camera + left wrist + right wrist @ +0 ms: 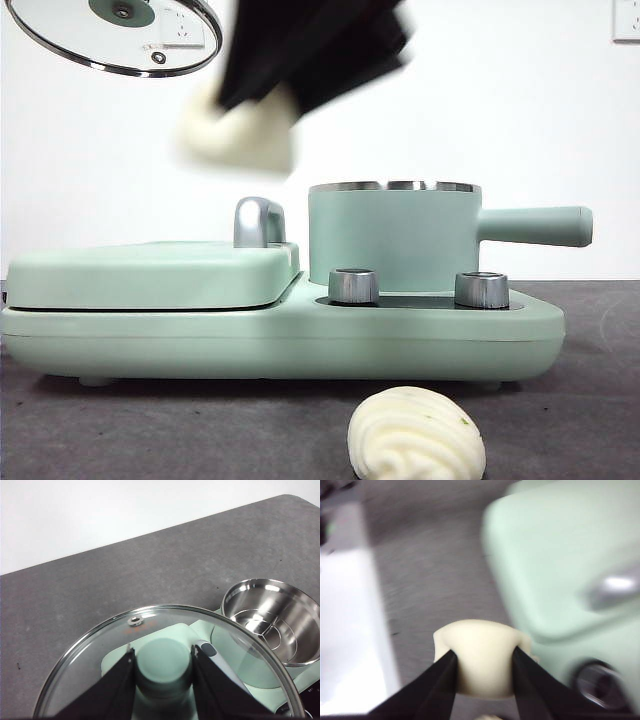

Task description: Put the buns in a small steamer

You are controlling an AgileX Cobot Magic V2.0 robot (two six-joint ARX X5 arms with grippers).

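Observation:
My right gripper (481, 665) is shut on the smooth off-white bun (479, 661). In the front view it holds this bun (238, 128), blurred, in the air above the griddle and to the left of the small steamer (392, 238). The steamer is a mint-green pot with a steel rim and a long side handle, and it stands open. My left gripper (162, 664) is shut on the green knob of the glass lid (100, 645) and holds the lid high at the top left of the front view (115, 35). The ridged bun (416, 438) lies on the table in front of the appliance.
A flat mint-green lidded griddle (150, 272) with a chrome handle (258, 221) sits left of the steamer on the shared base. Two steel knobs (353, 285) stand on the base front. The steamer's steel inside (272, 615) shows in the left wrist view.

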